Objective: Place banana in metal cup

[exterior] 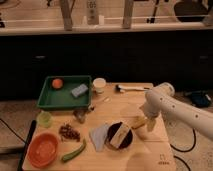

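Camera view: gripper [150,124] low at the table's [125,102] right side, jaws wide apart, holding nothing. banana [138,121] lies just left of it, long axis roughly left-right, beside dark bowl [127,142]. metal cup [80,116] sits well apart, farther left.

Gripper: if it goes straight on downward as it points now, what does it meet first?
Likely the banana beside the dark bowl, right below the gripper; depth is unclear, so perhaps the table beside it.
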Controlling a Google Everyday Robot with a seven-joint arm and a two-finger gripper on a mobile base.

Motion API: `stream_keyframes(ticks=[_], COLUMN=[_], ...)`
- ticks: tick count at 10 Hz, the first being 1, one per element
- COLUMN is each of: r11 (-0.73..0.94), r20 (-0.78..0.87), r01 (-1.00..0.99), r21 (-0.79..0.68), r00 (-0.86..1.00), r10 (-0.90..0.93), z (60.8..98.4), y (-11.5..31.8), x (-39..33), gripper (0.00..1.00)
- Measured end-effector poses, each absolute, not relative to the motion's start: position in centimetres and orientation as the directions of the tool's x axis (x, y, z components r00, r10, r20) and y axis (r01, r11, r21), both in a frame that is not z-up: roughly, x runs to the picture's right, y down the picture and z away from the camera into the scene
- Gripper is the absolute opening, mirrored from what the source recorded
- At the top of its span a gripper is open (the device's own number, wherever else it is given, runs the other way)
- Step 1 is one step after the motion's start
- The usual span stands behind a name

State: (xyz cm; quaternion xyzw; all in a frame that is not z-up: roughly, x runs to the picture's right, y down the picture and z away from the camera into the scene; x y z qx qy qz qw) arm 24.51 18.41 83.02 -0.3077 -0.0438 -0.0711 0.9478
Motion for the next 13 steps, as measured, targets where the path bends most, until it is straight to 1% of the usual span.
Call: stream_keyframes(ticks=[6, 10, 12, 13], r11=[0.782, 0.776, 0.773, 0.772], r20=[0.150, 0.153, 0.156, 0.156], r01=[0.167, 0.167, 0.167, 0.164], r21=[-0.601, -0.608, -0.612, -0.614], r00=[0.984, 0.984, 0.984, 0.984], r10=[-0.095, -0.091, -0.088, -0.085], z=[84.1, 84.1, 84.1, 84.0], y=[19.2, 19.5, 19.6, 19.7], x=[25.0, 25.7, 25.9, 26.3], gripper=[0.80, 0.80, 0.75, 0.75])
